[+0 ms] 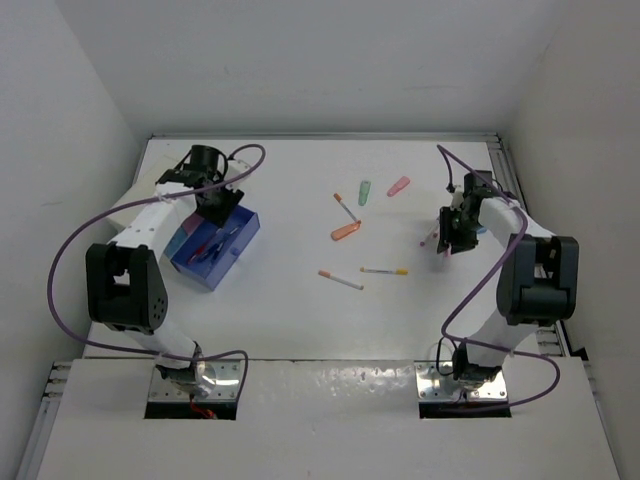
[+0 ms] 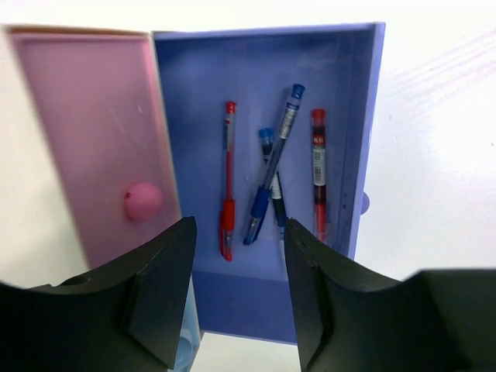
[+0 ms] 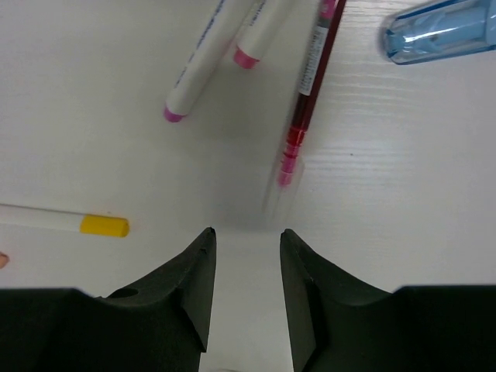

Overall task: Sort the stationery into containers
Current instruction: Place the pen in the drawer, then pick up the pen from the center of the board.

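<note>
The blue box (image 2: 263,302) holds several red and blue pens (image 2: 228,182). The pink box (image 2: 89,132) lies along its left side, with a round pink bump (image 2: 143,201) on it. My left gripper (image 2: 239,229) is open and empty, hovering above the blue box's near end; it also shows in the top view (image 1: 212,198). My right gripper (image 3: 246,235) is open and empty just above the table. Ahead of it lie a dark red pen (image 3: 306,93), two white pens with pink ends (image 3: 198,74), a light-blue piece (image 3: 442,31) and a yellow-capped white pen (image 3: 70,221).
In the top view, an orange marker (image 1: 346,231), a green piece (image 1: 365,192), a pink piece (image 1: 398,186) and three thin pens (image 1: 340,280) lie scattered mid-table. The blue box (image 1: 215,245) sits at the left. White walls enclose the table on three sides.
</note>
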Action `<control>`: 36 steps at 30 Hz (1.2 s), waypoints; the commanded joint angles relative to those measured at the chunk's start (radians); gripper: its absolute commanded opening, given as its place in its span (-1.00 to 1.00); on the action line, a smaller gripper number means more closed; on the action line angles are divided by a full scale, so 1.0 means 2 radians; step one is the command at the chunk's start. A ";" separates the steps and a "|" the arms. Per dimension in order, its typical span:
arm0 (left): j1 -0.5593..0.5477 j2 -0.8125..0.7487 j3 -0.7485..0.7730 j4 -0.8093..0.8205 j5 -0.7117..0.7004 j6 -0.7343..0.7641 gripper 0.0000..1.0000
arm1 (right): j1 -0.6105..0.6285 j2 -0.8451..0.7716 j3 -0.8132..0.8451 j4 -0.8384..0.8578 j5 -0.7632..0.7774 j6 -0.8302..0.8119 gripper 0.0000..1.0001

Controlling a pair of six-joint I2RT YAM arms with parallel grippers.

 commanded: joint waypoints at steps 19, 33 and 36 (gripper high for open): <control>-0.001 -0.078 0.062 -0.009 0.060 -0.057 0.15 | 0.002 0.098 0.049 0.040 0.089 -0.031 -0.46; 0.014 -0.204 0.025 0.105 0.288 -0.141 0.31 | 0.050 -0.096 0.049 0.015 -0.107 -0.008 -1.00; 0.012 -0.228 -0.016 0.171 0.373 -0.214 0.35 | 0.098 -0.142 0.042 0.072 -0.202 0.047 -1.00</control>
